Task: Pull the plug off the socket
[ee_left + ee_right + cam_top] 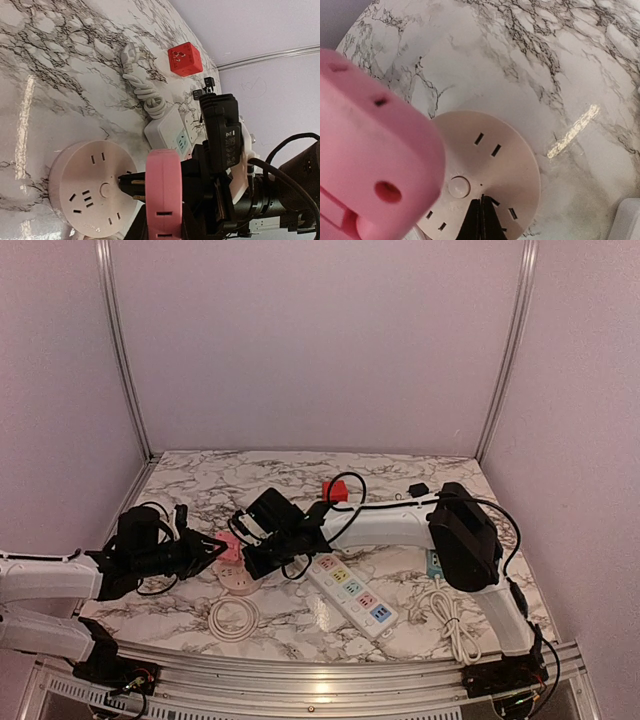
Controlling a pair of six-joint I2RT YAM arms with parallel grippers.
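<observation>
The plug is out of the socket. The left gripper (pixel 208 550) is clamped on the pink plug (pixel 162 192). Its pins (pixel 132 186) show bare between the plug and the round socket (pixel 90 190) just beyond the fingers; their tips are out of the slots. The right gripper (pixel 481 222), fingers pressed together, bears tip-down on the socket's face, pinning it to the table (pixel 400 490). The next move likely calls for moving the plug away from the face while the right lets go. Both arms reach in low and meet over the socket, the right wrist tipped steeply down.
</observation>
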